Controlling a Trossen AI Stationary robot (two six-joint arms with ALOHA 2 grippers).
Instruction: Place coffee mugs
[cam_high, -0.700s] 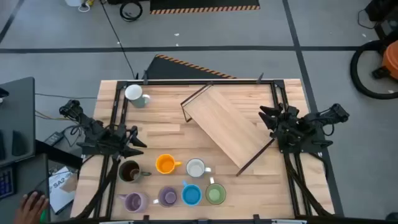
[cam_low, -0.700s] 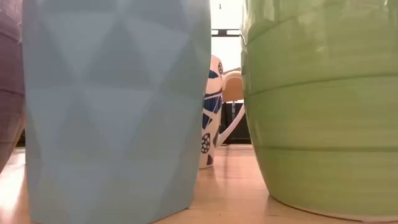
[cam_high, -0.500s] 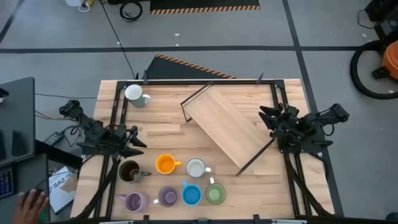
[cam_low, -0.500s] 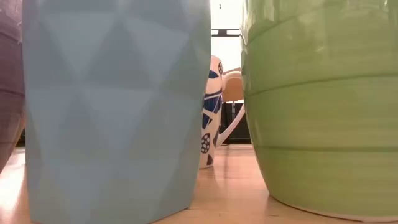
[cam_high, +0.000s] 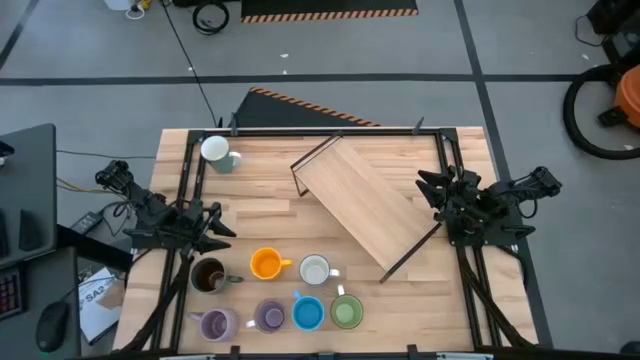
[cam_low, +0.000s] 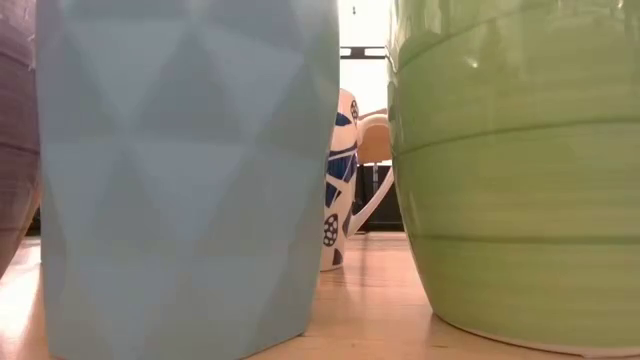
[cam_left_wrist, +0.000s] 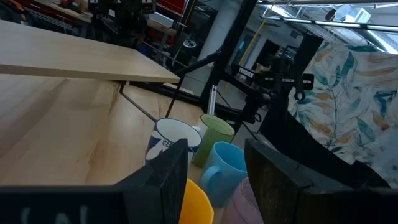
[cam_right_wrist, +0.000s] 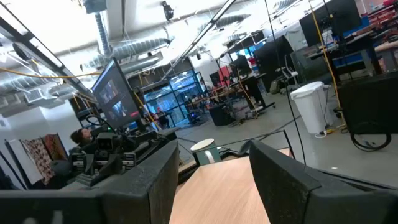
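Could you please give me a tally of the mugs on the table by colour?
Orange mug: 1
White mugs: 2
Brown mug: 1
Purple mugs: 2
Blue mug: 1
Green mug: 1
Total: 8

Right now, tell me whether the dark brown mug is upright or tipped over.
Upright. In the high view the dark brown mug shows its round open mouth facing straight up, handle pointing sideways, standing on the table beside the orange mug.

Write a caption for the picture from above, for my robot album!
Seven small mugs cluster near the wooden table's front edge, an eighth pale mug sits far back, and both dark robot arms wait at the sides.
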